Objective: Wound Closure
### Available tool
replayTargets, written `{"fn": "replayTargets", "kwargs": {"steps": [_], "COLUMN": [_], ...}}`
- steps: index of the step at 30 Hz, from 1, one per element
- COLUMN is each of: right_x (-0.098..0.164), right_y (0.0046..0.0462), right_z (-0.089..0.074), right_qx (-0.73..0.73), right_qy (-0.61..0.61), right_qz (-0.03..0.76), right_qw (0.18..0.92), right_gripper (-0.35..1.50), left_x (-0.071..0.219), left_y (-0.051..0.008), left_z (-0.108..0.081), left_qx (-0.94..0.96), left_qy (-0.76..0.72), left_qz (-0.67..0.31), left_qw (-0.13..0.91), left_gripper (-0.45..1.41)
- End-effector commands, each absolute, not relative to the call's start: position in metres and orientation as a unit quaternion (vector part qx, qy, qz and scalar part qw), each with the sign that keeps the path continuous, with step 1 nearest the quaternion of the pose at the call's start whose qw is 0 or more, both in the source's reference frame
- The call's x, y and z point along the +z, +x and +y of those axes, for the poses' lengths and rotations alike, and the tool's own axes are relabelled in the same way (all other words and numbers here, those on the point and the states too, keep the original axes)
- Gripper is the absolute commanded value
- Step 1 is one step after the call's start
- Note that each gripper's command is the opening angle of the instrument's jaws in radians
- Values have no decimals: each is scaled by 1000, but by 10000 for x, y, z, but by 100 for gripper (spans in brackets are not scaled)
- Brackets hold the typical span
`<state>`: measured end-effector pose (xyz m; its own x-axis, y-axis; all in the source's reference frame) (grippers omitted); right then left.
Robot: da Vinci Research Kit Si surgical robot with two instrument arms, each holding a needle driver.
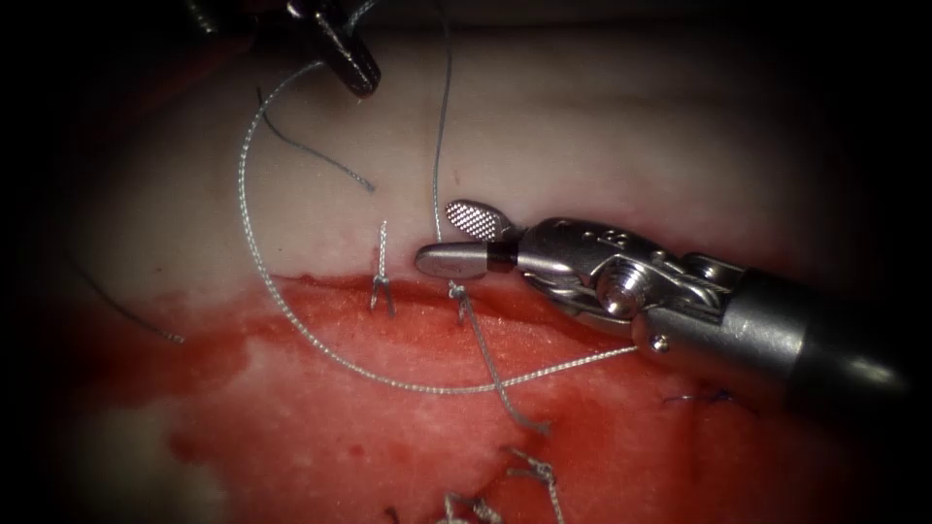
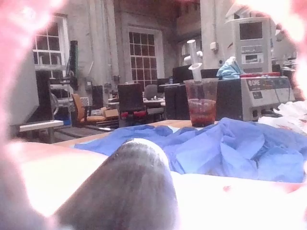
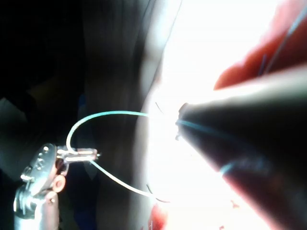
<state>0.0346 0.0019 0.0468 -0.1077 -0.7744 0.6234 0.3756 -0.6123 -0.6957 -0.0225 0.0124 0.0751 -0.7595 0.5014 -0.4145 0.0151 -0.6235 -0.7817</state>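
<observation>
Broadly, the tissue (image 1: pixel 602 126) is seen as a pale slab above and a band wet with red fluid (image 1: pixel 320 427) below, the cut (image 1: pixel 320 283) running along the boundary between them. From the picture's right the right arm's tool (image 1: pixel 449 239) is brought in over the cut; its jaws are spread apart, the upper one showing its ridged face, and nothing is clamped between them, though a strand of thread (image 1: pixel 442 116) is seen passing close by their tips. At the top edge, left of centre, the left arm's tool (image 1: pixel 357 76) is seen as a dark tip, and the thread is gripped in its closed jaws, as the right wrist view confirms, where the left arm's tool (image 3: pixel 81 154) is shown with the thread (image 3: pixel 103 115) looping away from it. From that grip a long loop is laid leftward over the pale tissue, down across the cut and back rightward over the red area. Two knotted stitches (image 1: pixel 382 281) are set at the cut, and cut ends of thread (image 1: pixel 316 150) lie on the pale side. The needle cannot be made out.
</observation>
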Motion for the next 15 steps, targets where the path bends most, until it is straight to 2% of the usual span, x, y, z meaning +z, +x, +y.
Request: {"fn": "replayTargets", "kwargs": {"steps": [1,15], "right_x": [463,483], "right_y": [360,386], "right_z": [31,34], "right_qx": [-719,-720], "right_qy": [-539,-540], "right_qz": [181,171], "right_qw": [401,402], "right_gripper": [148,148], "left_x": [738,722], "left_y": [-225,-227], "left_z": [137,134], "left_qx": [845,844], "left_qy": [-320,-327], "left_qz": [-404,-402], "left_qw": [141,133], "left_gripper": [-45,-45]}}
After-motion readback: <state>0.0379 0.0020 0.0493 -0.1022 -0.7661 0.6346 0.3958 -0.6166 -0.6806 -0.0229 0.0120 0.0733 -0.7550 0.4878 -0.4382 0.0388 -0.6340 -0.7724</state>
